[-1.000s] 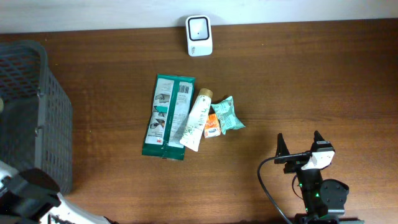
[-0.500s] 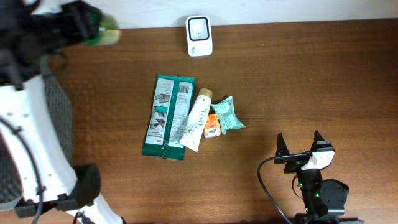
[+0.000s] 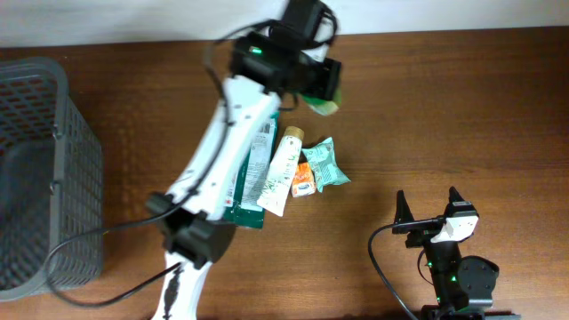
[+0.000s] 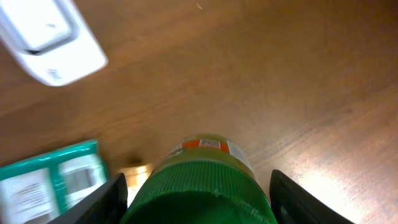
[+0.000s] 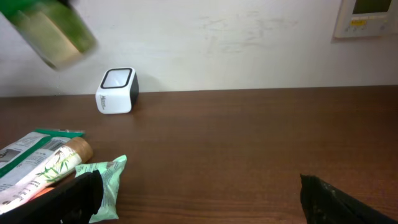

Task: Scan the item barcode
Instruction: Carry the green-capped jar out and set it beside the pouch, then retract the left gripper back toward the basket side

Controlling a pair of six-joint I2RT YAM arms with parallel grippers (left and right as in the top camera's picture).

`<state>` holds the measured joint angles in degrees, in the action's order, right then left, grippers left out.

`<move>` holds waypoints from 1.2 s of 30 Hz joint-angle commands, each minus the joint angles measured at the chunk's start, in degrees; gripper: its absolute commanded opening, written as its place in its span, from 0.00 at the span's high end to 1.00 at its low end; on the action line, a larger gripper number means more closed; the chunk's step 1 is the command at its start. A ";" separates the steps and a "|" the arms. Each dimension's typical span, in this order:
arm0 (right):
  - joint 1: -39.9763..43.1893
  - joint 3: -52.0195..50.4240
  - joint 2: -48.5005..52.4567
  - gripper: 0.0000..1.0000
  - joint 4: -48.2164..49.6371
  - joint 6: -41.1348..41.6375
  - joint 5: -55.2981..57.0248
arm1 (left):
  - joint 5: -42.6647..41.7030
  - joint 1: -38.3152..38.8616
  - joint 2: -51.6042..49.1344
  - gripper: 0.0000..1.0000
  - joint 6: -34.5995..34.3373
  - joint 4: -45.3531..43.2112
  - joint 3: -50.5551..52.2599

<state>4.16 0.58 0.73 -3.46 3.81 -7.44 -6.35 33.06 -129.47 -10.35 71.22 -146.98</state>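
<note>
My left gripper [image 3: 313, 87] is shut on a bottle [image 4: 202, 180] with a ribbed green cap and a yellowish body, held in the air above the back of the table. The bottle's lower end [image 3: 325, 104] sticks out past the gripper, just right of the scanner's place. The white scanner [image 4: 50, 37] lies on the wood ahead and to the left of the bottle; the arm hides it in the overhead view. From the right wrist the bottle [image 5: 53, 31] hangs up and left of the scanner [image 5: 116, 91]. My right gripper [image 3: 429, 206] rests open and holds nothing at the front right.
A pile lies mid-table: a green pack [image 3: 233, 209], a white tube [image 3: 283, 173], a small orange packet [image 3: 304, 184] and a mint pouch [image 3: 325, 163]. A grey mesh basket [image 3: 36, 178] stands at the left edge. My left arm crosses over the green pack.
My left arm has swung from the basket side to the right across the back of the table with the green-capped bottle, and now covers the scanner from above. The right arm is unmoved.
</note>
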 commanded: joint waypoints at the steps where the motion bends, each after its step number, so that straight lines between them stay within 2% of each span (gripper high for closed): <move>1: 0.37 -0.26 -0.35 0.02 -0.26 -0.39 -0.55 | 0.44 4.24 -5.64 0.41 -0.26 -2.91 -0.26; 7: 0.37 -0.26 -0.35 0.01 -0.26 -0.39 -0.55 | 1.70 8.44 -14.34 0.41 -0.26 -4.94 -0.26; 14: 0.37 -0.26 -0.35 0.02 -0.26 -0.39 -0.55 | 1.68 9.62 -19.82 0.40 -0.28 -4.81 -0.26; 18: 0.37 -0.26 -0.35 0.02 -0.26 -0.39 -0.55 | 1.68 9.79 -20.52 0.27 -0.28 -5.27 -0.28; 20: 0.37 -0.26 -0.35 0.02 -0.26 -0.39 -0.55 | 1.70 9.81 -20.52 0.18 -0.28 -5.53 -0.28; 21: 0.37 -0.26 -0.35 0.02 -0.26 -0.39 -0.55 | 1.68 9.81 -20.52 0.07 -0.28 -5.62 -0.76; 22: 0.37 -0.26 -0.35 0.02 -0.26 -0.39 -0.55 | 1.70 9.75 -20.46 0.04 -0.26 -5.51 -1.68; 24: 0.37 -0.26 -0.35 0.02 -0.26 -0.39 -0.55 | 1.70 9.51 -19.82 0.00 -0.22 -5.20 -3.63; 29: 0.37 -0.26 -0.35 0.02 -0.26 -0.39 -0.55 | 1.70 5.88 -12.63 0.01 6.21 1.51 -12.87; 32: 0.37 -0.26 -0.35 0.01 -0.26 -0.39 -0.55 | 1.92 1.46 -6.82 0.01 11.13 7.43 -15.80; 36: 0.37 -0.26 -0.35 0.02 -0.26 -0.39 -0.55 | 1.90 -6.75 -1.92 0.01 11.52 13.18 -15.93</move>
<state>4.16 0.58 0.73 -3.46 3.84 -7.46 -4.80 31.44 -135.11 -0.89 81.73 -162.06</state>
